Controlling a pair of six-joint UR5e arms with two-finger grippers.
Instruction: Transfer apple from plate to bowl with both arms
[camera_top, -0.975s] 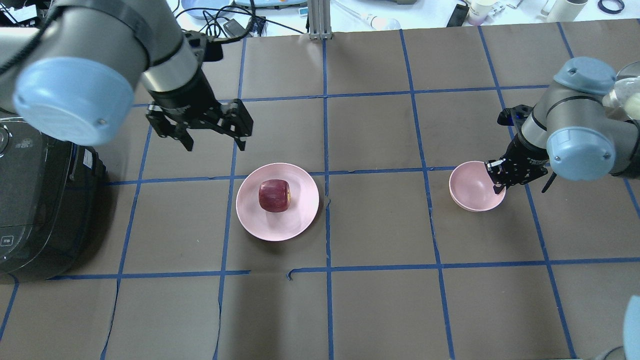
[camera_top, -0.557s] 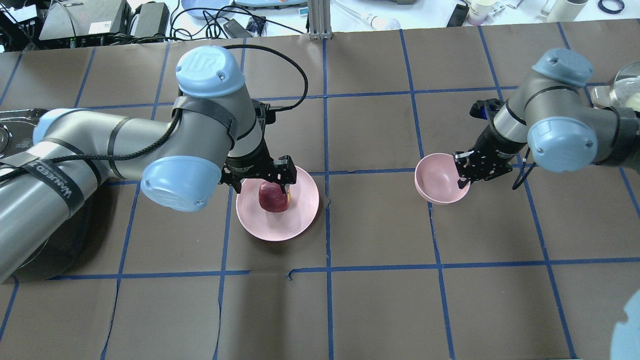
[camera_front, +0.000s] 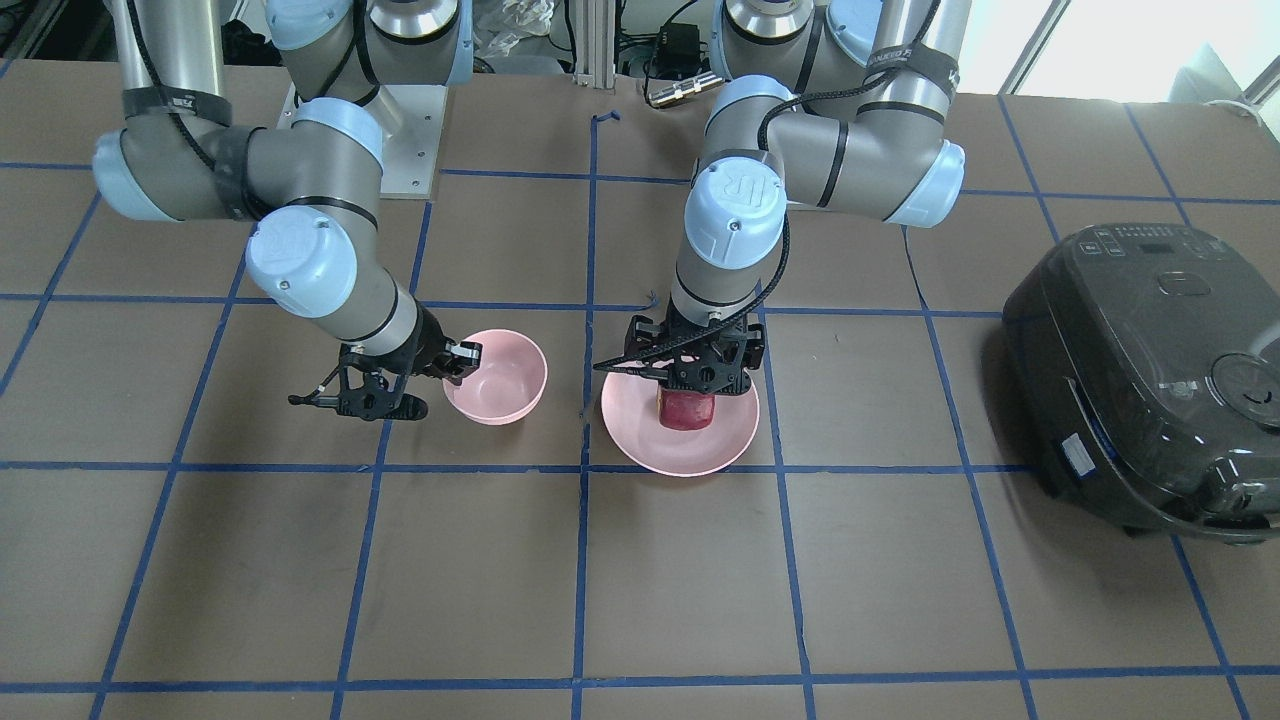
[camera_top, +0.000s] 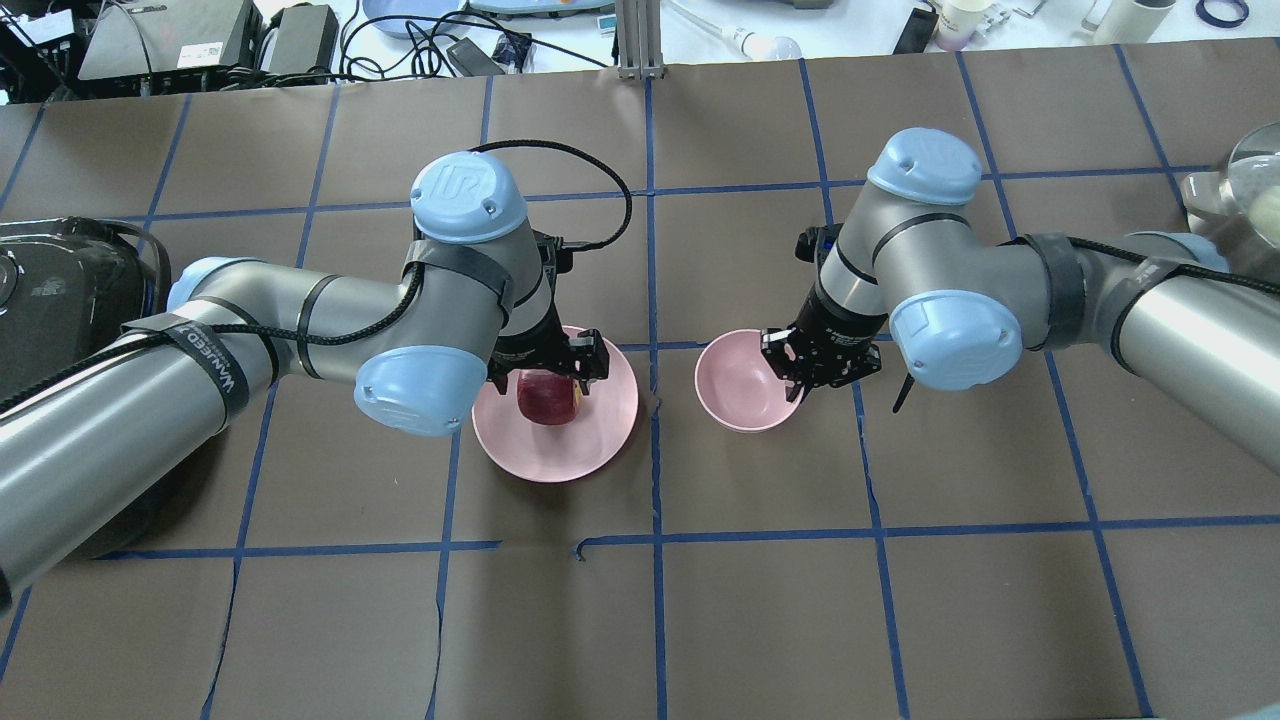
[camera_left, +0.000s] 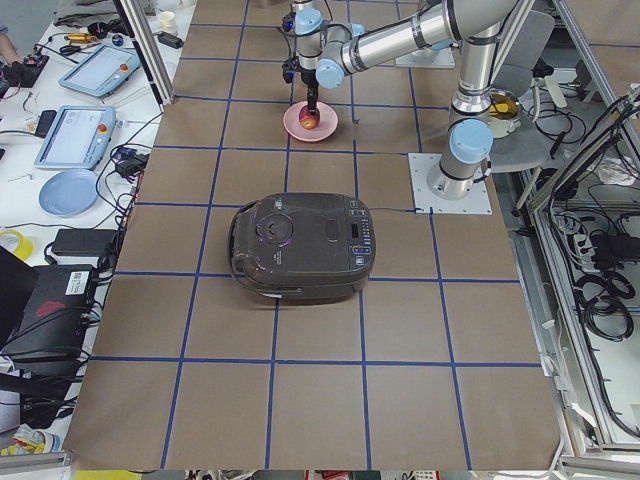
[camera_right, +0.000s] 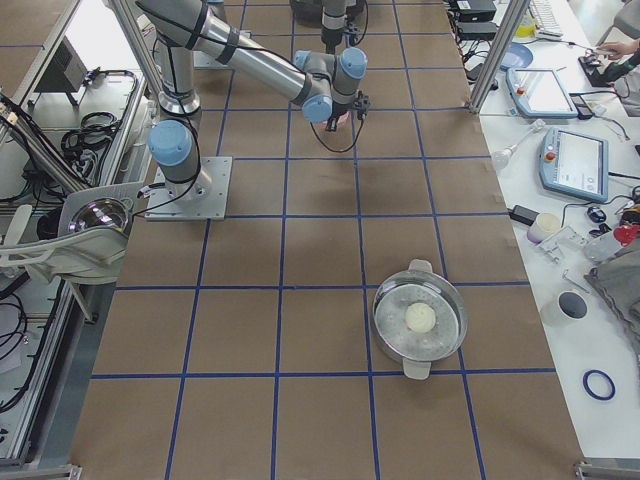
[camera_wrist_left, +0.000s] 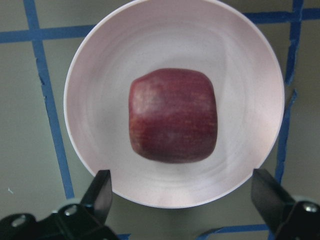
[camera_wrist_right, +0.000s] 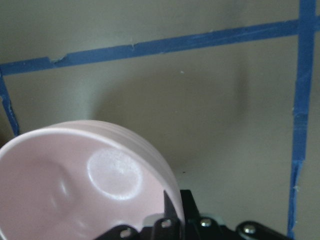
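Observation:
The dark red apple (camera_top: 547, 400) lies in the middle of the pale pink plate (camera_top: 600, 440). My left gripper (camera_top: 546, 368) hangs just over the apple, open, a finger on either side. In the left wrist view the apple (camera_wrist_left: 172, 115) fills the centre of the plate (camera_wrist_left: 95, 100), and both fingers (camera_wrist_left: 102, 192) stand wide apart and do not touch it. My right gripper (camera_top: 803, 378) is shut on the right rim of the pink bowl (camera_top: 740, 385), just right of the plate. The right wrist view shows the empty bowl (camera_wrist_right: 75, 185) slightly tilted. From the front, the bowl (camera_front: 505, 375) sits beside the plate (camera_front: 640, 440).
A black rice cooker (camera_top: 60, 290) stands at the table's left end and also shows in the front view (camera_front: 1150, 370). A metal pot (camera_right: 420, 320) holding a white ball sits at the right end. Cables and devices lie beyond the far edge.
My left arm swung in and came down over the apple on the plate. My right arm carried the bowl leftward, from the right side to just beside the plate.

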